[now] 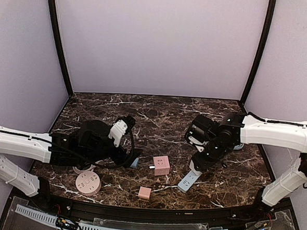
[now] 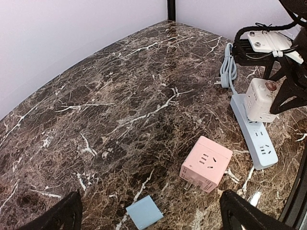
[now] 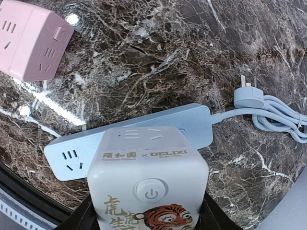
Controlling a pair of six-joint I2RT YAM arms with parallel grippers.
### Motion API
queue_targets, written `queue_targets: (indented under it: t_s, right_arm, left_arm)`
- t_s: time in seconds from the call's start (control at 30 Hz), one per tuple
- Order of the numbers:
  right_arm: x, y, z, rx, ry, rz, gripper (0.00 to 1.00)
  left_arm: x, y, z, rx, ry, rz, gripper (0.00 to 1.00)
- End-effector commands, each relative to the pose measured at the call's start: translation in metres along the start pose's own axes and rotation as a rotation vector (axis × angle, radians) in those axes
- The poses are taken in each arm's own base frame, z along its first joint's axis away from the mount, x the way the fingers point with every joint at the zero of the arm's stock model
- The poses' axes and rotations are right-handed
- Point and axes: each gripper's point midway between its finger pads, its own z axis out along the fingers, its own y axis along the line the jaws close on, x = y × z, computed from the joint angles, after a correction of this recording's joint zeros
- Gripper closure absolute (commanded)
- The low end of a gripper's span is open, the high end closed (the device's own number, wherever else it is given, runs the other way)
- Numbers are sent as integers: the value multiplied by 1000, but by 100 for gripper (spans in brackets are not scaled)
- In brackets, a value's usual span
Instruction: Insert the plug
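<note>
My right gripper (image 3: pixel 148 213) is shut on a white cube plug (image 3: pixel 147 172) with a power button and a tiger print. It holds the cube on or just above the middle of the light-blue power strip (image 3: pixel 62 155); I cannot tell whether the prongs are seated. The left wrist view shows the cube (image 2: pixel 259 99) standing against the strip (image 2: pixel 261 146). From above, the strip (image 1: pixel 187 183) lies at front centre-right under the right gripper (image 1: pixel 198 167). My left gripper (image 2: pixel 153 221) is open and empty, well above the table near a small blue square block (image 2: pixel 144 213).
A pink cube socket (image 1: pixel 161 165) lies on its side left of the strip, prongs out (image 2: pixel 205 163). A small pink block (image 1: pixel 144 192) and a round pink socket (image 1: pixel 88 184) sit near the front edge. The strip's coiled cable and plug (image 3: pixel 268 108) lie behind it.
</note>
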Motion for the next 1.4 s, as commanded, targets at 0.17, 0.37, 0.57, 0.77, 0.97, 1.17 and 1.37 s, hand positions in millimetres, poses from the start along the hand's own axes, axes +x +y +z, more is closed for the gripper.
queue_targets:
  t_s: [0.17,0.37,0.57,0.77,0.97,1.17,1.37]
  right_arm:
    - [-1,3,11,5,7,-12,100]
    - [2,5,13,-9,20,-18,100]
    - [8,6,13,-19,25,-14,100]
    - [10,2,3,-19,11,14,100]
    - [15,4,2,-40,11,24,100]
    - [13,6,8,-37,24,7,100]
    - [5,2,12,2,19,-12,100]
  left_arm:
    - [4,2,-2,2,-1,2,0]
    - [4,2,-2,2,-2,2,0]
    - [3,2,-2,2,-3,3,0]
    - [5,2,-1,1,0,6,0]
    - [4,1,-1,6,-3,5,0]
    - [4,1,-1,9,-4,4,0]
    - [4,1,-2,8,-3,5,0]
